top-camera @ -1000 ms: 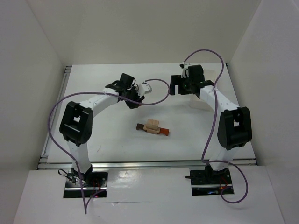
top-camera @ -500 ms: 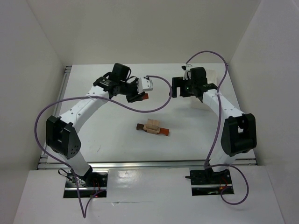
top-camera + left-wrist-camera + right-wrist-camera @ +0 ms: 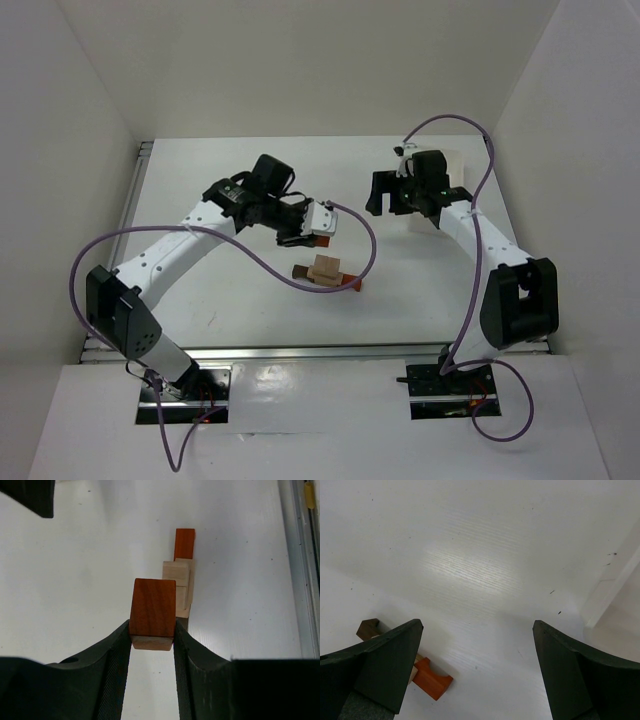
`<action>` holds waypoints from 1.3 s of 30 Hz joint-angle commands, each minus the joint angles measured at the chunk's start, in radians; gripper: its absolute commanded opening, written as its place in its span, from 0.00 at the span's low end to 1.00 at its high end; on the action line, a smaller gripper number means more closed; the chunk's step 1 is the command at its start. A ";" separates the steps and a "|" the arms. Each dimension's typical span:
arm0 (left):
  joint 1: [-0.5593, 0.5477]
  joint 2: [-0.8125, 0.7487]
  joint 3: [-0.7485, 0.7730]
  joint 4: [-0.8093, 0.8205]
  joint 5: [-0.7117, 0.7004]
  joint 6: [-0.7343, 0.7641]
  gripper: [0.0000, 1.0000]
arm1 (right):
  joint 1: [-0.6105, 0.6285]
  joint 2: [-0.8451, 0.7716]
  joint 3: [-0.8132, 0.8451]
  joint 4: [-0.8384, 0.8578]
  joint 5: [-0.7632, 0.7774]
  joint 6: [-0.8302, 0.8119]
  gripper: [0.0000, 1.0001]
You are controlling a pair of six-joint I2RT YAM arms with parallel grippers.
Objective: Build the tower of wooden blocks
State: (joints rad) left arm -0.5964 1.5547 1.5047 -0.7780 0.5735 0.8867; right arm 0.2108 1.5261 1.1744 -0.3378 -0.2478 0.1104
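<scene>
The wood block tower [image 3: 325,271] lies low at mid-table: a dark brown bar, tan blocks [image 3: 176,575] on top and a reddish-orange piece [image 3: 184,543] sticking out at one end. My left gripper [image 3: 318,226] hovers just behind and above it, shut on a reddish-brown block [image 3: 152,611] with a pale underside. That block sits squarely between both fingers [image 3: 112,655]. My right gripper [image 3: 387,195] hangs wide open at the back right, with nothing between its fingers [image 3: 390,655]. The stack's orange end [image 3: 432,680] and dark brown end [image 3: 367,628] show below it.
White walls close in the table on the left, back and right. An aluminium rail [image 3: 132,200] runs along the left edge and another along the front. The edge of a white tray [image 3: 612,587] shows at the back right, beside the right arm. Purple cables loop over both arms.
The left arm has swung right and forward, carrying the reddish-brown block from the back to just above the stack. The right gripper has shifted slightly right and opened a little wider.
</scene>
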 commanded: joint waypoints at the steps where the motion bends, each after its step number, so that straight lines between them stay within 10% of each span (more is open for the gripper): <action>1: -0.045 0.022 -0.001 -0.029 0.039 0.049 0.26 | -0.007 -0.034 -0.004 -0.007 0.007 0.003 1.00; 39: -0.098 0.214 0.026 0.025 -0.104 0.043 0.29 | -0.007 -0.053 -0.022 -0.055 0.027 -0.015 1.00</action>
State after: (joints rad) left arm -0.6910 1.7603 1.5055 -0.7765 0.4717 0.8909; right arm 0.2108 1.5070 1.1530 -0.3836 -0.2214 0.1062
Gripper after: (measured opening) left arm 0.436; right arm 0.997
